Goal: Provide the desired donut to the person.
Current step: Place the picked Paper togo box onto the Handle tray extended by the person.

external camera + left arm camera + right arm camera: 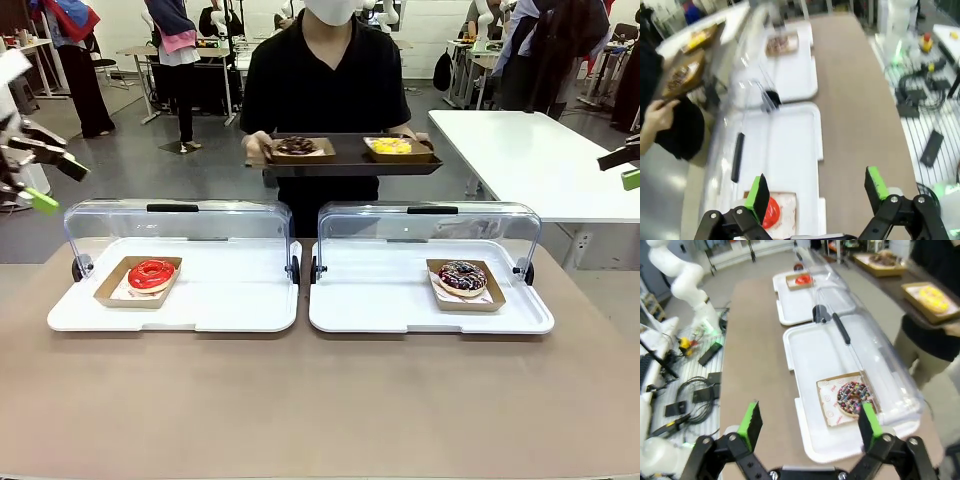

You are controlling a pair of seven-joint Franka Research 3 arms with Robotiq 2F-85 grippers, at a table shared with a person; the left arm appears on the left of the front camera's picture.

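The person [325, 85] stands at the far side and holds a dark serving tray [350, 160] with a chocolate donut [296, 146] and a yellow donut [390, 146] on it. On the table, a red-glazed donut [151, 273] lies in a cardboard tray inside the left white case [230, 300]. A dark sprinkled donut [462, 276] lies in the right case [380, 300]. My left gripper [55, 182] hangs open at the left edge, above the red donut [772, 211]. My right gripper [625, 168] is open at the right edge, above the sprinkled donut [855, 397]. Both grippers hold nothing.
Both cases have their clear lids [180, 222] swung up toward the person. The near half of the brown table [320, 400] is bare. A white table [530, 160] stands behind on the right. Cables and devices lie on a slatted metal platform on the robot's side.
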